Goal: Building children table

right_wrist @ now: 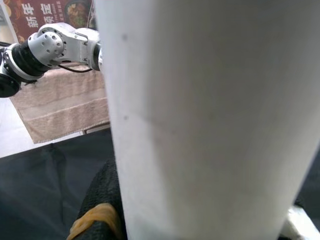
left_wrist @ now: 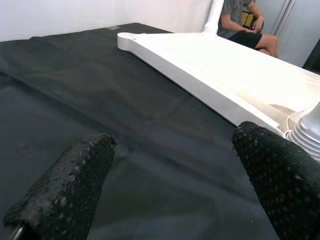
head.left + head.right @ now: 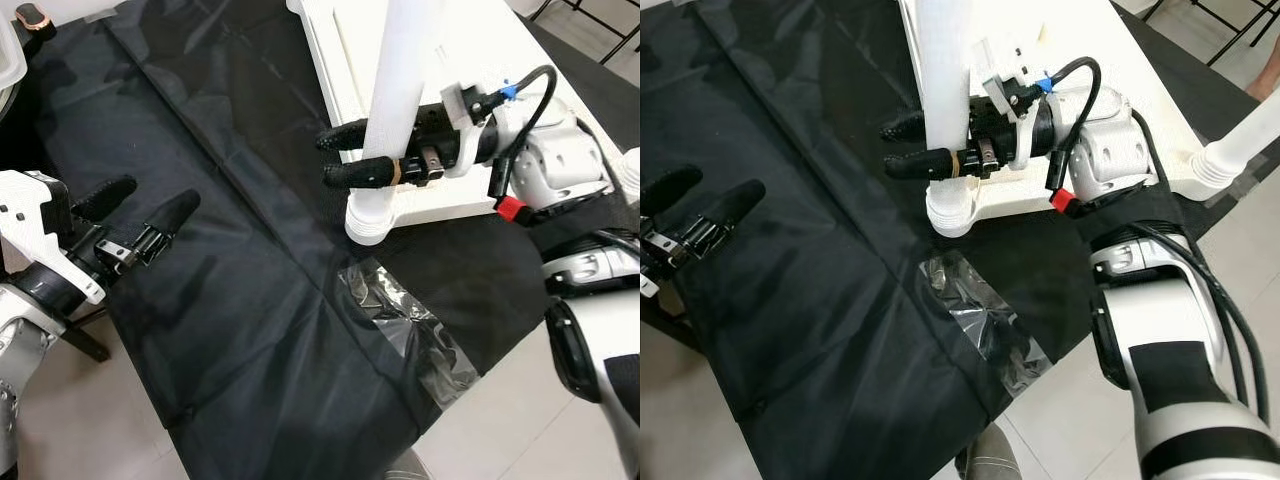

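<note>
Leg (image 3: 400, 90) of white table stands upright, clamped within right claw (image 3: 345, 155).

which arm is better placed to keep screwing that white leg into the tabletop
Right. The right hand is already closed around the white leg, standing at the corner of the upturned tabletop. The left hand is open above the black cloth, away from it.
</note>
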Controlling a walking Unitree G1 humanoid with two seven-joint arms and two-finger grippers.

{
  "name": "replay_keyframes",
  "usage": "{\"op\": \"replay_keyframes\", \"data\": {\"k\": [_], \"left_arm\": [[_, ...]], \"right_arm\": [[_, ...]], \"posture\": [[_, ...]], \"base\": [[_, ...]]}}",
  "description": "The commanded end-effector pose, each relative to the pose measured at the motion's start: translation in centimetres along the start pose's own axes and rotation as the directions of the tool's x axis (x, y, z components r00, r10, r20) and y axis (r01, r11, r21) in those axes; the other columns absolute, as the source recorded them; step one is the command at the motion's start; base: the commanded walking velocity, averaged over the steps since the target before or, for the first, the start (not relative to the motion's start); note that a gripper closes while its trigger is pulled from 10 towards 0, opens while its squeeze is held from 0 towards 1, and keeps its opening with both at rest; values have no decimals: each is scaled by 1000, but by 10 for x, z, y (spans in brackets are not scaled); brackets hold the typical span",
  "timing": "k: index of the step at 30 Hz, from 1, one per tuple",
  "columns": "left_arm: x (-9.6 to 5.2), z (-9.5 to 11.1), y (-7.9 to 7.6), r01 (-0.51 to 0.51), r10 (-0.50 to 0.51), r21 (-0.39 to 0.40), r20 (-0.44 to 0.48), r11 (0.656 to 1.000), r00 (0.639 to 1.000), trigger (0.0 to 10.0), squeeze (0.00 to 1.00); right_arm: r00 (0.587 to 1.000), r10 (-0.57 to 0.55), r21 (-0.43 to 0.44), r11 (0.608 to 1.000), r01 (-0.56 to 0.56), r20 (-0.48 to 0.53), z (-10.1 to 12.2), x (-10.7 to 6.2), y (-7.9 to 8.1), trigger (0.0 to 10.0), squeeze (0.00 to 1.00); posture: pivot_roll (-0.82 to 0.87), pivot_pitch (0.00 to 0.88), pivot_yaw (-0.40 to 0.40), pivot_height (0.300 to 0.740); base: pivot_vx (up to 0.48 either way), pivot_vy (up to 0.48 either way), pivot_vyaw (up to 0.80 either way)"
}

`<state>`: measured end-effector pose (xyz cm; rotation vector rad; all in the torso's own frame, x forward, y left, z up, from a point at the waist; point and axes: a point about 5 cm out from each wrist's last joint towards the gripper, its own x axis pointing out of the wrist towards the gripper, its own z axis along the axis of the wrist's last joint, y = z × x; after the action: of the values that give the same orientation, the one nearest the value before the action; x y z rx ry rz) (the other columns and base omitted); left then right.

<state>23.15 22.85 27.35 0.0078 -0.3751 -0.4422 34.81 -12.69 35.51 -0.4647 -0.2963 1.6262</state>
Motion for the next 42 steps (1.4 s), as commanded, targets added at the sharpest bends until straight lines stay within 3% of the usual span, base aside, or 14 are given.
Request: {"op": "replay_keyframes", "data": {"k": [1, 11, 23, 42], "left_arm": [[-3, -4, -7, 9, -9, 10, -3, 1000, 1000, 10000, 0], [1, -5, -13, 21, -21, -7, 30, 1000, 999, 10000, 0], [5, -4, -16, 44, -43, -8, 39, 999, 998, 10000, 0], [8, -2, -17, 57, -56, -11, 43, 998, 997, 10000, 0]], "right_arm": [[999, 41, -16, 999, -41, -5, 0, -3, 5, 10000, 0], [998, 70, -7, 998, -70, -8, -7, -11, 20, 10000, 0], [999, -15, -16, 1000, 14, -38, -13, -25, 12, 10000, 0], [995, -99, -17, 995, 99, -7, -14, -30, 3, 10000, 0]], "posture": [[96, 404, -32, 740], [101, 404, -18, 740], [107, 404, -2, 740], [117, 413, 4, 740]], "base": [[0, 0, 0], [0, 0, 0], [0, 0, 0], [0, 0, 0]]}}
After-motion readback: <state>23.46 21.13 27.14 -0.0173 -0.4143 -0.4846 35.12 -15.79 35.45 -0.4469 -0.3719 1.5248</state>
